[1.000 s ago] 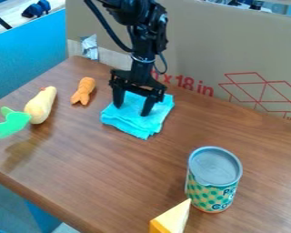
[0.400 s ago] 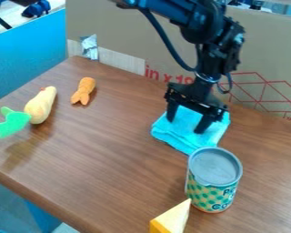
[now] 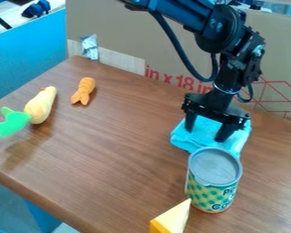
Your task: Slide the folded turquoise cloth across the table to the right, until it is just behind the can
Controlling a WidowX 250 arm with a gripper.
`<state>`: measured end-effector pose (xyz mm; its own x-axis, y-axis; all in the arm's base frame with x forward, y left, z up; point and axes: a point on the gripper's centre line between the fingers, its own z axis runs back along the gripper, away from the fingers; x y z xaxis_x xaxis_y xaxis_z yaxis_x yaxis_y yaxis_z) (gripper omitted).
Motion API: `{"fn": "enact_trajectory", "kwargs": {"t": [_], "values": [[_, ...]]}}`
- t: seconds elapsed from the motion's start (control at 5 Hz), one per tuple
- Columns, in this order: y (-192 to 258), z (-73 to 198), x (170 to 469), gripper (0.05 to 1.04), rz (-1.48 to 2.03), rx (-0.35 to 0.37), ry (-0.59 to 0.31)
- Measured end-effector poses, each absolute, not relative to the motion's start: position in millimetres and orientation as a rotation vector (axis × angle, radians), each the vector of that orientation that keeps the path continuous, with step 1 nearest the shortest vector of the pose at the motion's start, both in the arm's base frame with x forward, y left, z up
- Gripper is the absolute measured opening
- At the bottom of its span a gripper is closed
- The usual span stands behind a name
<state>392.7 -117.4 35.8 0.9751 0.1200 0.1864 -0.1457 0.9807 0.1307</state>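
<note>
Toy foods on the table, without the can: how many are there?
3. The yellow toy with the green end lies at far left, the orange toy just right of it, the yellow wedge at the bottom edge near the can. The cloth or can may hide more.

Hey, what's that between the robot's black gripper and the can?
In the camera view, part of the folded turquoise cloth lies between the black gripper and the tin can.

I see can point(image 3: 213, 184) upright on wooden table point(image 3: 117, 154), yellow wedge point(image 3: 171, 219) near it at bottom edge. Left: orange carrot point(image 3: 83, 91) near yellow gourd point(image 3: 41, 105) with green leaves point(image 3: 12, 122). Cardboard point(image 3: 127, 27) behind, blue panel point(image 3: 23, 59) left.
</note>
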Motion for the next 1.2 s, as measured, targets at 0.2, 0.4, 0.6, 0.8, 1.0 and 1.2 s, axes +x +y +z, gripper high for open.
{"fn": "enact_trajectory", "kwargs": {"t": [0.2,0.4,0.6,0.8,1.0,1.2], "values": [[-125,35,386,1.001,0.179,0.079,-0.184],[-111,38,372,1.001,0.239,0.076,-0.172],[-72,66,373,1.0,0.323,0.087,-0.238],[-34,81,387,1.0,0.405,0.14,-0.331],[-8,106,402,1.0,0.406,0.122,-0.338],[11,108,376,1.0,0.165,0.219,-0.134]]}}
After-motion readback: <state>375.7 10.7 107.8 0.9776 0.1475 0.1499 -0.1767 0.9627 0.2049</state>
